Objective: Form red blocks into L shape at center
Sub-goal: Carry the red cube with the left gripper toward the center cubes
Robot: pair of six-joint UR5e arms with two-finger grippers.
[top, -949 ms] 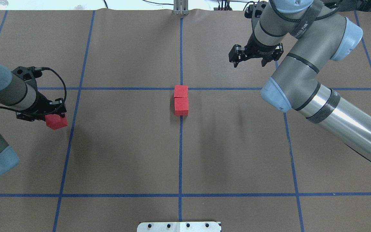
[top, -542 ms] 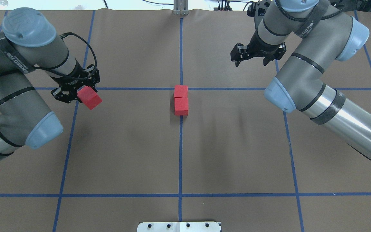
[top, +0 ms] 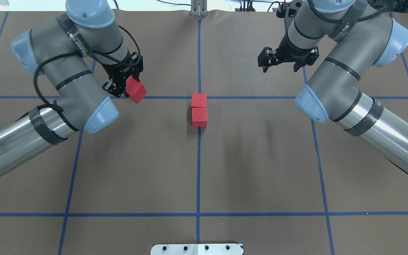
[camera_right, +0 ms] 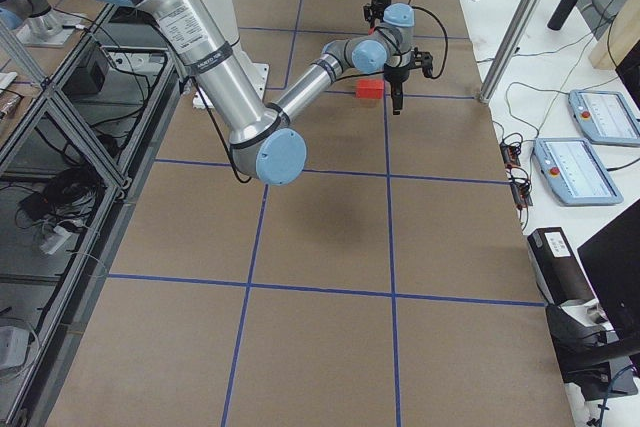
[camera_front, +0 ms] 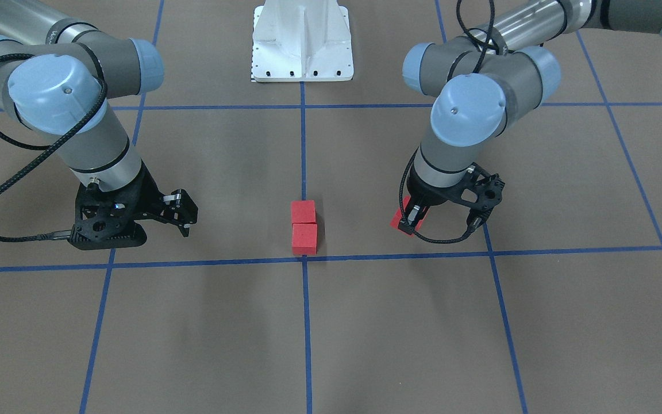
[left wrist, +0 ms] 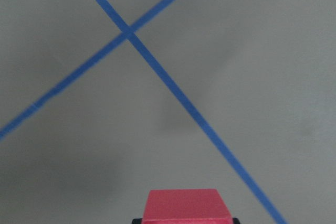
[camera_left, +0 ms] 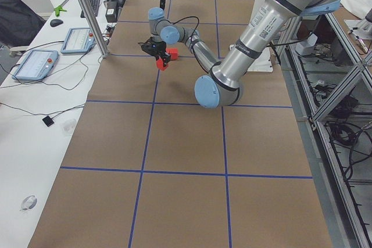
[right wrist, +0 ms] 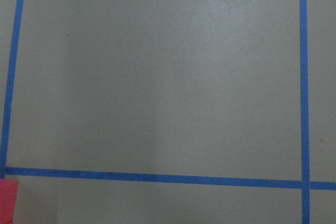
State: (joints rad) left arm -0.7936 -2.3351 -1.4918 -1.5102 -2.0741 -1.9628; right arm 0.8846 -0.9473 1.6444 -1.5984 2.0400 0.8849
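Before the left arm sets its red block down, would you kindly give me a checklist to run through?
1. Grip: left gripper shut on the held red block: ok.
2. Base: far placed block and near placed block touching, in line beside the center: ok.
3. Alignment: held red block squared with that pair: not ok, it sits turned.
4. Path from held red block to the pair unobstructed: ok.
5. Other arm: right gripper open, away from the center: ok.

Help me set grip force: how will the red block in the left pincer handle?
Probably light: the red block is small beside the left pincer holding it. Its matte faces likely resist slipping. A flat-sided cube, like the two placed blocks, it should sit steady, not roll.
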